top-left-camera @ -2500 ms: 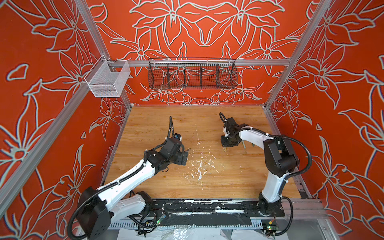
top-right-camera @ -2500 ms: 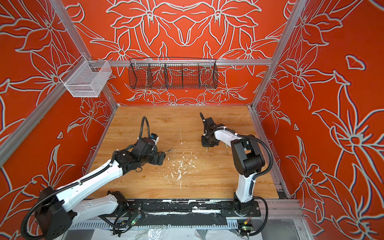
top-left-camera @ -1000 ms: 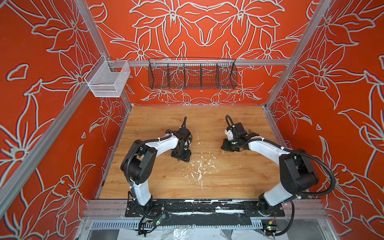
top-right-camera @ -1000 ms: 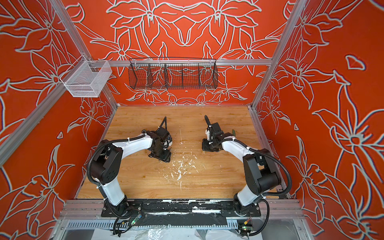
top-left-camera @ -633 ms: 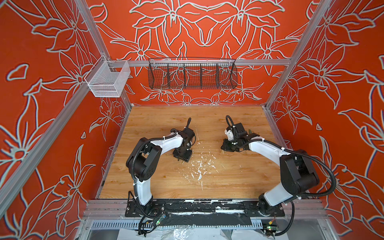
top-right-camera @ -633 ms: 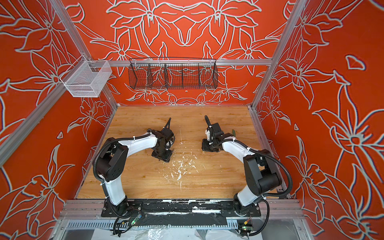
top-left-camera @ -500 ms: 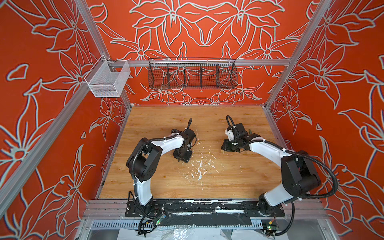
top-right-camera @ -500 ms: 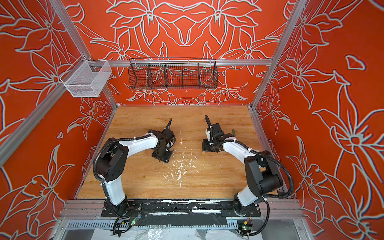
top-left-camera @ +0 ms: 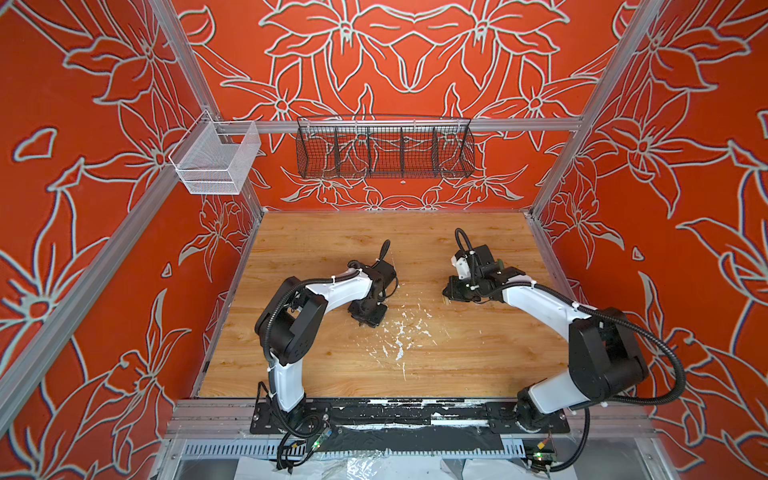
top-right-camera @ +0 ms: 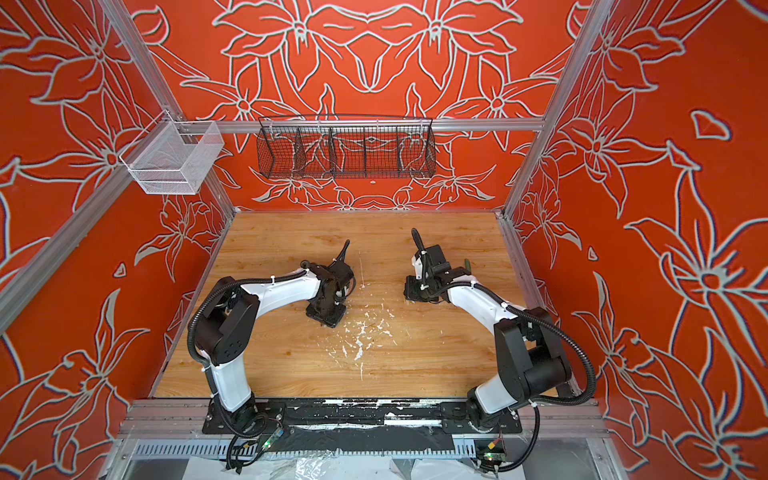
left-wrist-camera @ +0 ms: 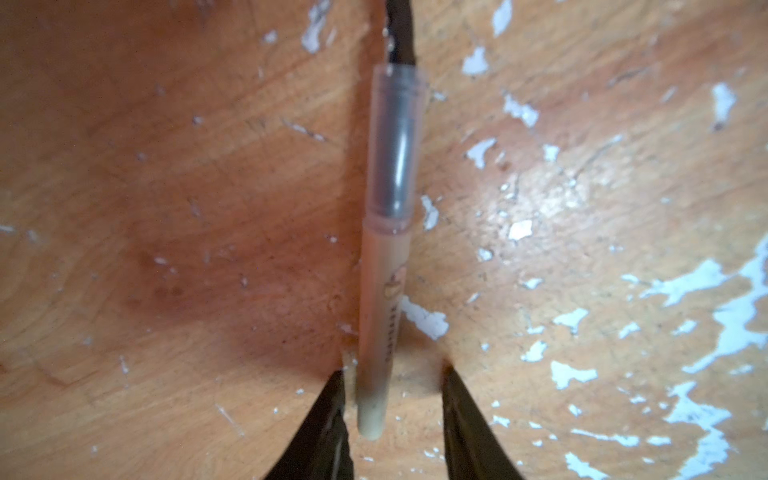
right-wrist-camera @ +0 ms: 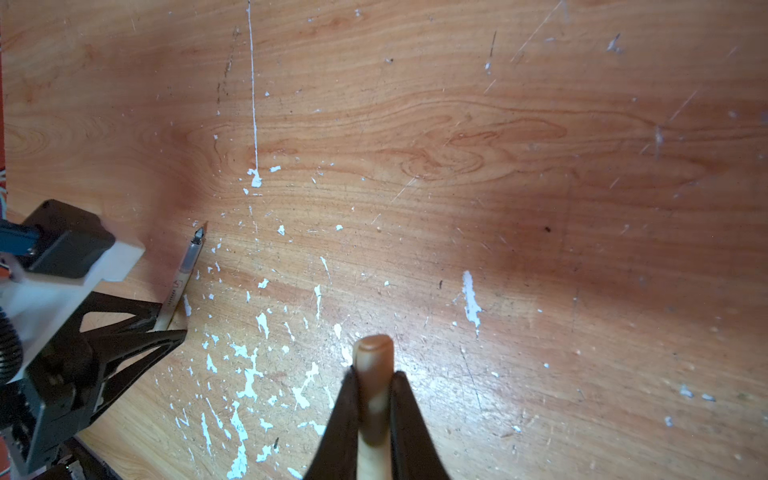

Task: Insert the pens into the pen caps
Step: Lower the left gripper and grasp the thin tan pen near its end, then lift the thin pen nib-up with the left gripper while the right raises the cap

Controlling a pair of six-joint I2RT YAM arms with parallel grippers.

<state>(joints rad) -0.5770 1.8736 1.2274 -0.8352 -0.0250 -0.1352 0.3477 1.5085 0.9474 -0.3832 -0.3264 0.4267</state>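
A tan pen [left-wrist-camera: 380, 291] lies flat on the wooden table, its clear sleeve [left-wrist-camera: 397, 145] and dark tip pointing away from my left gripper [left-wrist-camera: 394, 372]. The left jaws straddle the pen's rear end: one fingertip almost touches it, the other stands apart, so the gripper is open. The same pen [right-wrist-camera: 183, 274] and left gripper [right-wrist-camera: 170, 322] also show in the right wrist view. My right gripper [right-wrist-camera: 377, 372] is shut on a tan pen cap [right-wrist-camera: 374, 353], held well above the table. In both top views the left gripper [top-left-camera: 368, 318] and right gripper [top-left-camera: 451, 293] sit mid-table. The other pens and caps are hidden.
White paint flecks [top-left-camera: 399, 336] scatter over the table's middle. A small dark green piece [top-left-camera: 500, 262] shows behind the right wrist; I cannot tell whether it is a pen or a cap. A black wire basket [top-left-camera: 384, 147] and a white mesh basket [top-left-camera: 214, 160] hang on the walls.
The left arm swung in over the tan pen, settled low at it, and its jaws narrowed around the pen's rear end. The right arm shifted slightly and kept hold of the cap.
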